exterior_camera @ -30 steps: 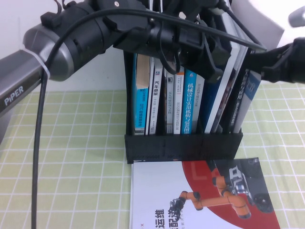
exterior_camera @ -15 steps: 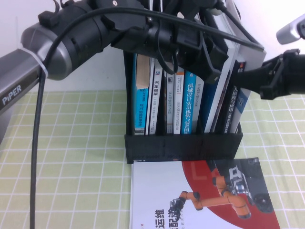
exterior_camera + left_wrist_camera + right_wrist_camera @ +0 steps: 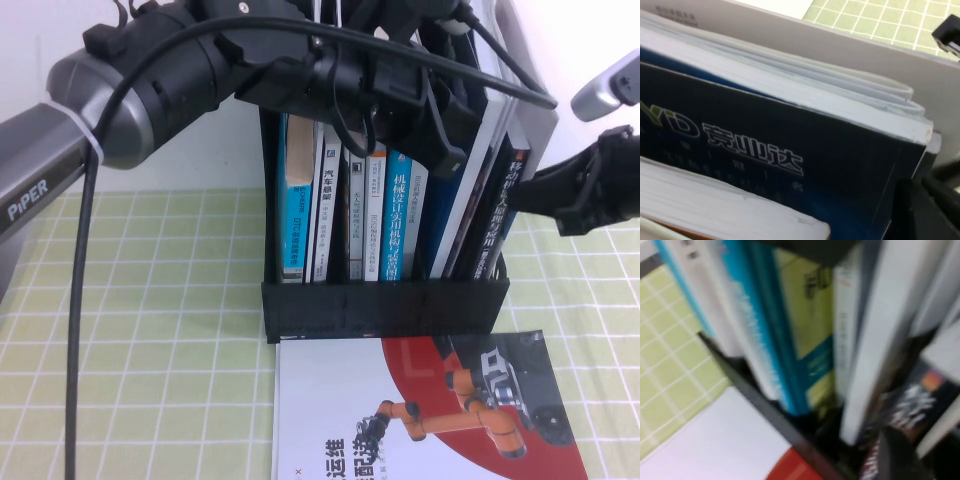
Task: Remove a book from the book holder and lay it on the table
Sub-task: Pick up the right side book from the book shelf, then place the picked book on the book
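The black book holder [image 3: 385, 308] stands on the green gridded table [image 3: 150, 330] with several upright books in it. A large thin pale book [image 3: 480, 180] leans at the holder's right end; its cover art is hidden. In the left wrist view it is the wide pale sheet [image 3: 850, 45] behind a dark-blue book [image 3: 765, 165]. My left gripper [image 3: 445, 120] reaches over the book tops beside this book; one black finger [image 3: 920, 210] shows. My right gripper [image 3: 548, 195] hovers at the holder's right side, next to a dark book [image 3: 503, 215] that also shows in the right wrist view [image 3: 912, 400].
A white-and-red book with an orange robot arm [image 3: 430, 410] lies flat on the table in front of the holder. The holder's low front wall [image 3: 765, 415] also shows in the right wrist view. The left arm's cable [image 3: 75, 300] hangs over the table's left part.
My right arm has dropped at the right of the holder. The dark book at the right end now shows more of its cover. My left arm has barely moved.
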`<state>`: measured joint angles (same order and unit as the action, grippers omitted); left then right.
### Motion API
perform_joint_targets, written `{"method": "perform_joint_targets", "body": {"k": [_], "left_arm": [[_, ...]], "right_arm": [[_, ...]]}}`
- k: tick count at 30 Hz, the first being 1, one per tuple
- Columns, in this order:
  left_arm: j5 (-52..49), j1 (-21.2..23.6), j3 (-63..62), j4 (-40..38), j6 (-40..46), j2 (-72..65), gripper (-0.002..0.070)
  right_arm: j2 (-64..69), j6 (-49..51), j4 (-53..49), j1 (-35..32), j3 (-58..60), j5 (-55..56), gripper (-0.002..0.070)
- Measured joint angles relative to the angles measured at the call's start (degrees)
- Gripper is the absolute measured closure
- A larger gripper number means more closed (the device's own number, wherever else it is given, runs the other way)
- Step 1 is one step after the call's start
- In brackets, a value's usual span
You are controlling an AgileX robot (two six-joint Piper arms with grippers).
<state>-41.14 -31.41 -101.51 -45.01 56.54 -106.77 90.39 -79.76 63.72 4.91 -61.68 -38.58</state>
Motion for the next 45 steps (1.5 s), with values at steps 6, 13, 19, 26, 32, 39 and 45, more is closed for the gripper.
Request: {"method": "perform_joint_targets", "body": {"k": [6,13,19,26,32,39,45], "left_arm": [[0.0,0.0,0.0,0.0,0.0,0.0,0.0678],[0.0,0.0,0.0,0.0,0.0,0.0,0.0678],[-0.13,0.0,0.0,0.0,-0.09,0.0,0.0678],[-0.34,0.0,0.0,0.64,-0.35,0.0,0.0678],[-1.81,0.75,0.0,6.09,-7.49,1.77,0.0678],[-6.55,8.2,0.0,6.21,-10.81,8.39,0.0678],[-12.17,17.09,0.0,3.35,-13.0,16.02,0.0678]], "right_arm": [[0.0,0.6,2.89,0.0,0.0,8.23,0.0651],[0.2,-4.83,16.14,0.24,0.26,12.28,0.0662],[3.21,-14.86,30.99,0.24,0.26,13.43,0.0664],[6.17,-18.55,33.47,0.24,0.05,10.51,0.0666],[0.21,-19.05,32.96,0.24,0.05,10.39,0.0668],[-14.86,-10.98,32.11,0.12,-2.89,3.27,0.0668],[-20.05,5.52,19.94,0.12,-10.71,-13.63,0.0668]]}}
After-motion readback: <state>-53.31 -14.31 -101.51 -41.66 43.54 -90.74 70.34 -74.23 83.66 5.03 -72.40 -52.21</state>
